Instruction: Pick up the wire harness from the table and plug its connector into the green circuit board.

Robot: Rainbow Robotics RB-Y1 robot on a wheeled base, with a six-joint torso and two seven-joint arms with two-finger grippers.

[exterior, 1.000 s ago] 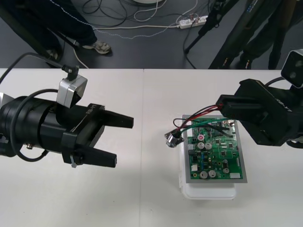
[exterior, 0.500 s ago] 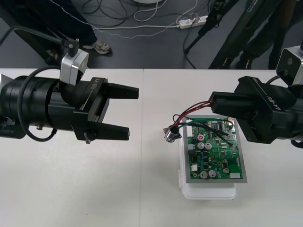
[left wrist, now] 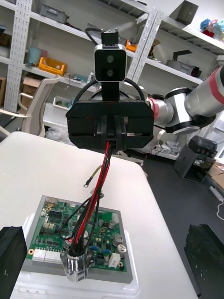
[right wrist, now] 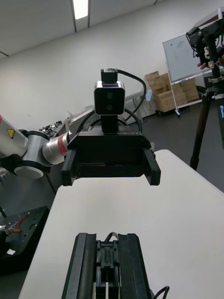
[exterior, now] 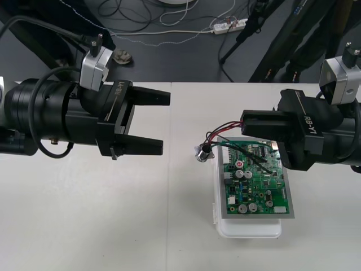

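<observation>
My right gripper [exterior: 246, 123] hangs over the far edge of the green circuit board [exterior: 256, 183], shut on one end of the wire harness [exterior: 225, 135]. Red and black wires [left wrist: 99, 180] run down from between its fingers [left wrist: 122, 133] to the round metal socket [exterior: 203, 153], which dangles at the board's left edge. The plug is hidden in the grip. In the right wrist view the black fingers [right wrist: 86, 261] stand close together. My left gripper [exterior: 163, 122] is open, facing the right gripper from the left, a short way from the socket. Its fingers [left wrist: 11, 252] stand far apart.
The board sits on a white base [exterior: 248, 228] right of the table's middle. Bare table [exterior: 84, 214] lies under and in front of the left arm. Dark floor with cables and tripod legs runs beyond the far edge.
My left gripper has risen and moved right and farther back, toward the harness. The right gripper has shifted left with the harness, and the socket has swung a little farther back.
</observation>
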